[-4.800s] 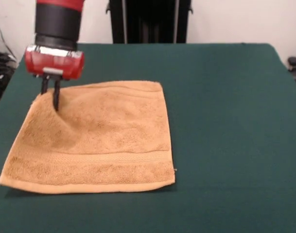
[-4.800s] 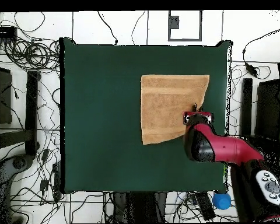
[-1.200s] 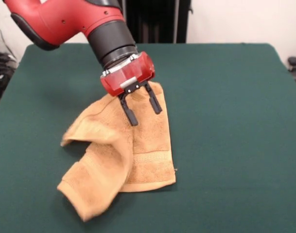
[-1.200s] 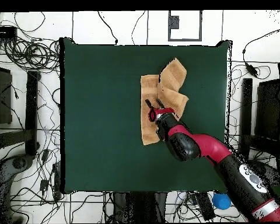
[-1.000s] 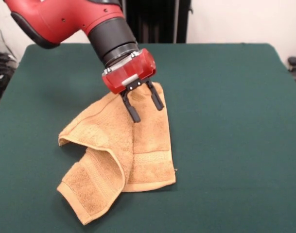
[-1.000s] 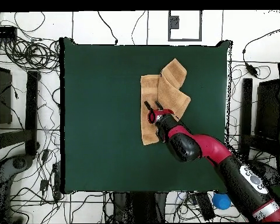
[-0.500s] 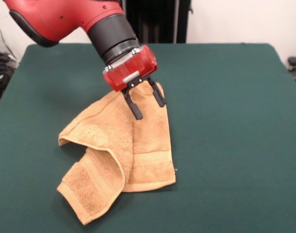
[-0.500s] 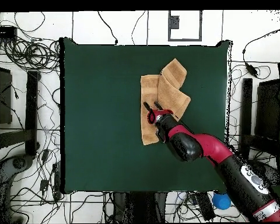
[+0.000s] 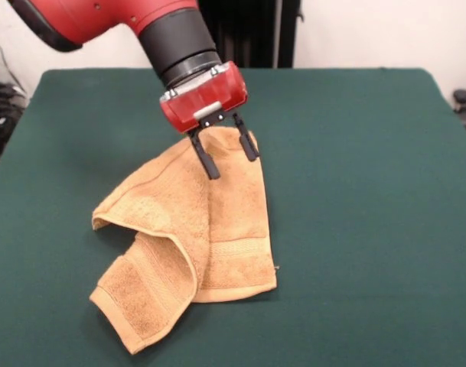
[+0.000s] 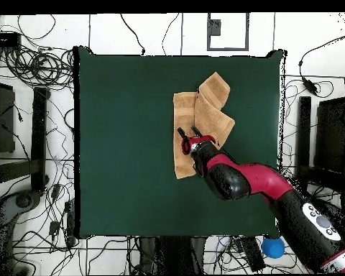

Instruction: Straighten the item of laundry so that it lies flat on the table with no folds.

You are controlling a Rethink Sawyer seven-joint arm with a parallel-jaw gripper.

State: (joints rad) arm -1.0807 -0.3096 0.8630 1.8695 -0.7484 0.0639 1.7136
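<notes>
The orange-tan towel (image 9: 210,229) lies on the dark green table (image 9: 355,191), folded over on itself: its left part is flopped across the middle, with a striped corner sticking out toward the near edge. In the overhead view the towel (image 10: 204,115) shows the same fold. My gripper (image 9: 231,157) hangs above the towel's middle, tilted, its two black fingers (image 9: 209,164) spread apart and holding nothing. It also shows in the overhead view (image 10: 187,133).
The red and black arm (image 10: 247,183) reaches in across the table's corner. Cables and stands lie on the floor around the table (image 10: 31,72). A blue ball (image 10: 273,248) sits off the table near the robot's base.
Early on my gripper pinched a corner of the flat towel and dragged it across, folding the towel. Over the last second the open gripper has risen slightly; the towel has settled.
</notes>
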